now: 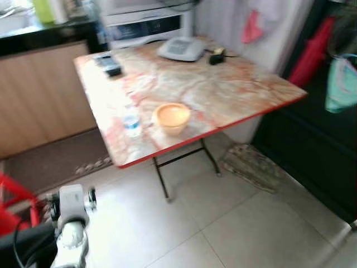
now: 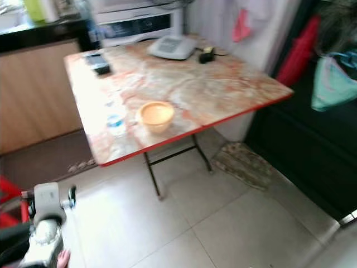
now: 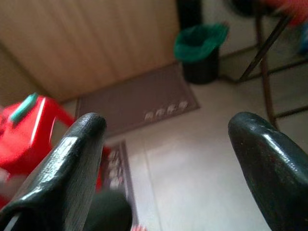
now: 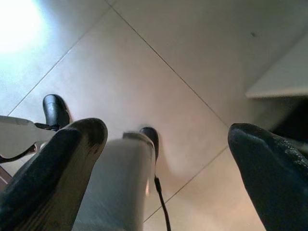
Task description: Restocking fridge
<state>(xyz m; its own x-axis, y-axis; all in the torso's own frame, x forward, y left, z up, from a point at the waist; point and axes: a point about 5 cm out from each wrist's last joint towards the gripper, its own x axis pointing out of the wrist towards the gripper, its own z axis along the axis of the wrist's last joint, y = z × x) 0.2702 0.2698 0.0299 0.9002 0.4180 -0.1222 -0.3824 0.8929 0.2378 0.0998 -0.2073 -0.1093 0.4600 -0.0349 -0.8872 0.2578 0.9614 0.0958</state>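
A small clear water bottle [image 1: 132,121] with a blue label stands near the front edge of a marble-patterned folding table [image 1: 223,84]. Beside it sits an orange bowl [image 1: 172,117]. My left arm [image 1: 70,229] hangs low at the bottom left, over the tiled floor. In the left wrist view the left gripper [image 3: 168,163] is open, its fingers [image 3: 72,163] wide apart with nothing between them. In the right wrist view the right gripper [image 4: 168,159] is open too, pointing down at floor tiles.
A white scale [image 1: 181,48] and small dark items [image 1: 109,64] lie at the table's far side. A wooden cabinet [image 1: 39,95] and brown mat [image 1: 56,159] are on the left. A red stool [image 1: 17,204] is beside my left arm. A green-lined bin [image 3: 199,50] stands by the table legs.
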